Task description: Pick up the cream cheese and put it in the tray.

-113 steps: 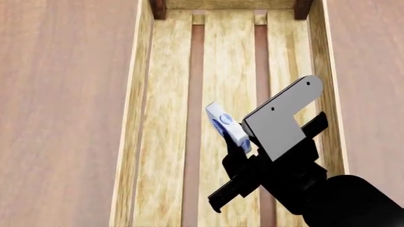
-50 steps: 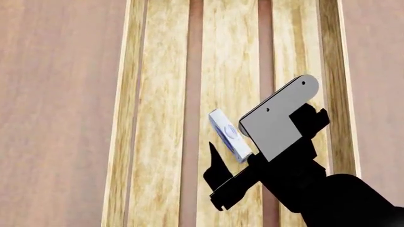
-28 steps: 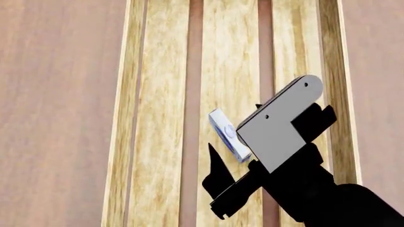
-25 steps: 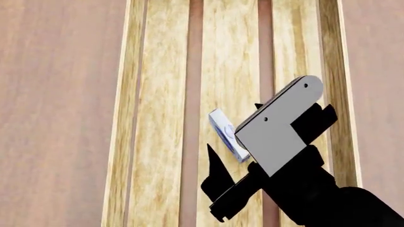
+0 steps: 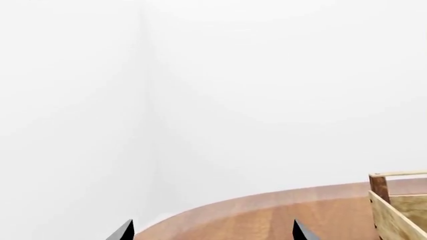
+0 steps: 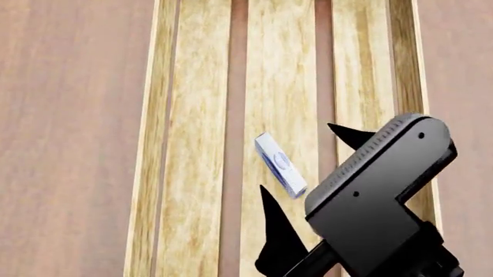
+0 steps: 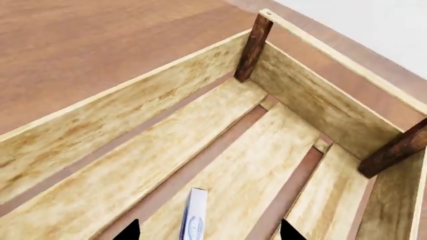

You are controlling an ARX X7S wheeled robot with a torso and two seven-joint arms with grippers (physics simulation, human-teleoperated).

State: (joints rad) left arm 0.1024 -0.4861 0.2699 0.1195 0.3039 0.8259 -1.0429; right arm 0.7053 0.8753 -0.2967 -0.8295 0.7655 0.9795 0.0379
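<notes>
The cream cheese (image 6: pixel 280 165) sits on its thin edge on the middle slat inside the tray (image 6: pixel 156 144). The right gripper (image 6: pixel 308 167) hangs over it, tips wide apart, holding nothing. It should lift straight up so the small, smooth box doesn't tip. The tray is pale, grainy wood.

White cream cheese (image 6: pixel 280 165) with blue logo; pale wooden tray (image 6: pixel 193 138), dark-brown posts.

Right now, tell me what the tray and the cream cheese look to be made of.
The tray: light wood, seemingly unvarnished, going by the streaked grain on its slats, with darker brown wooden corner posts in the right wrist view. The cream cheese: probably a printed carton or foil pack, white-silver with a blue logo; the render leaves that open.
</notes>
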